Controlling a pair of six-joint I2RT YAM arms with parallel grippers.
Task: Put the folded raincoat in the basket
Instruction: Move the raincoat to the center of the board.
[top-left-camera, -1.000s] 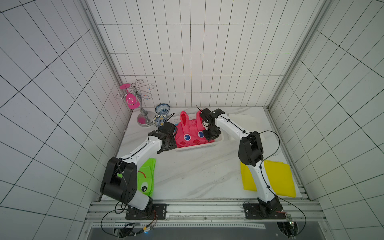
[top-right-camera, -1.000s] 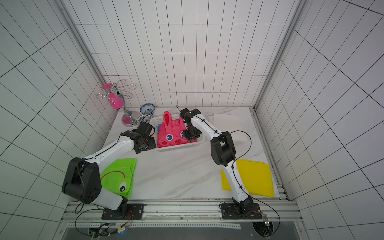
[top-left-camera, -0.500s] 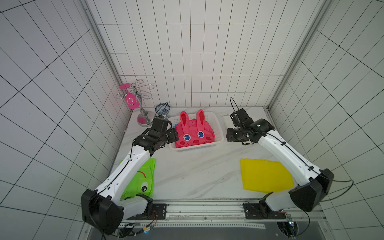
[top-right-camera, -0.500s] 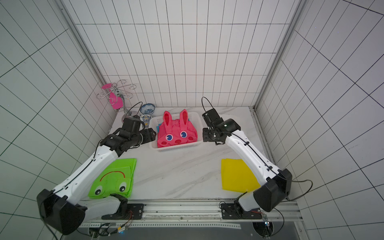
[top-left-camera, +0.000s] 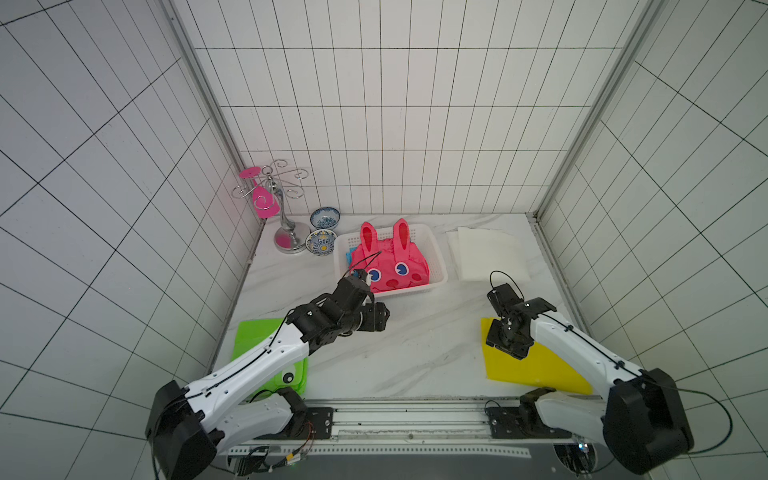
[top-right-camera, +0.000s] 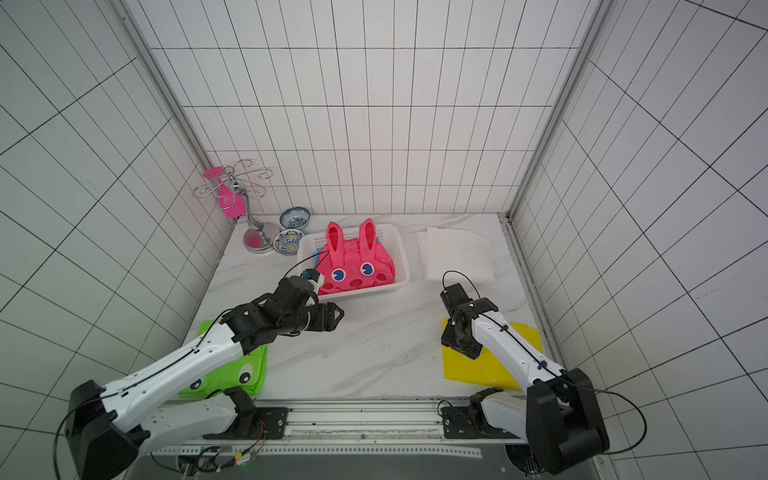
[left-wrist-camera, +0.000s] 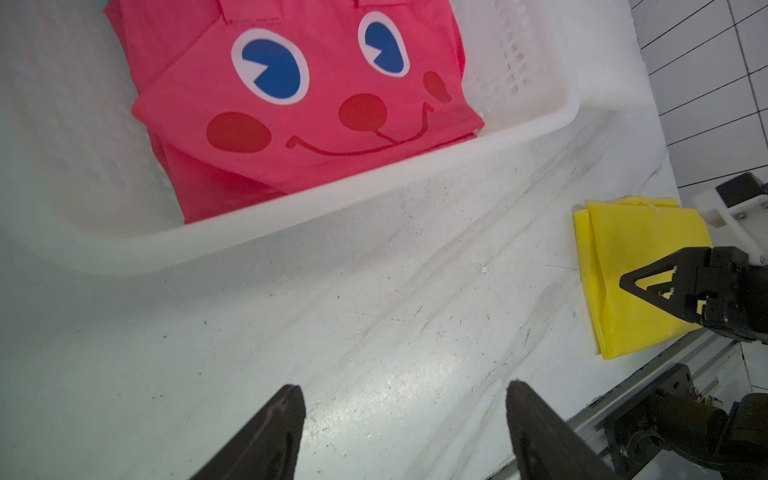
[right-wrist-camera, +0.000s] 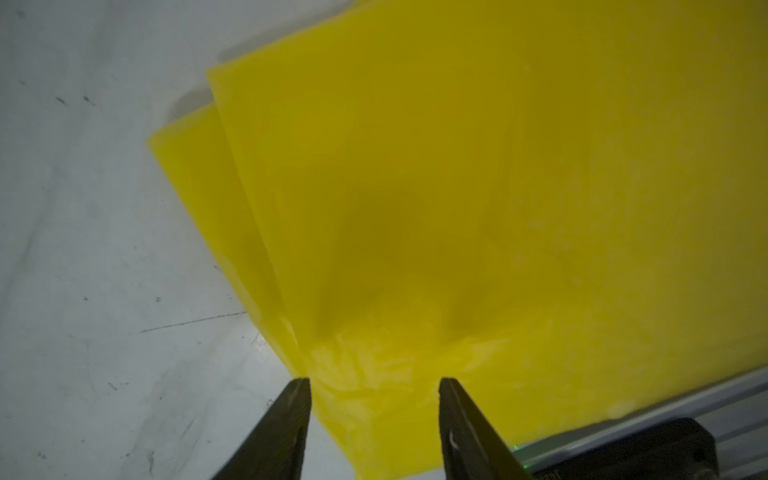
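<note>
My left jaws stand apart and empty over bare bench; just ahead of them, past the near rim of the white basket, the folded pink bunny raincoat lies inside, so the job looks done. My right jaws are apart too, nothing between them, low over the edge of a folded yellow sheet directly beneath. Risks, as I judge them: a forward nudge on the left would knock the light basket askew, and closing or dipping on the right would snag the yellow sheet and drag it.

Open tabletop lies between the basket, green raincoat and yellow raincoat.
</note>
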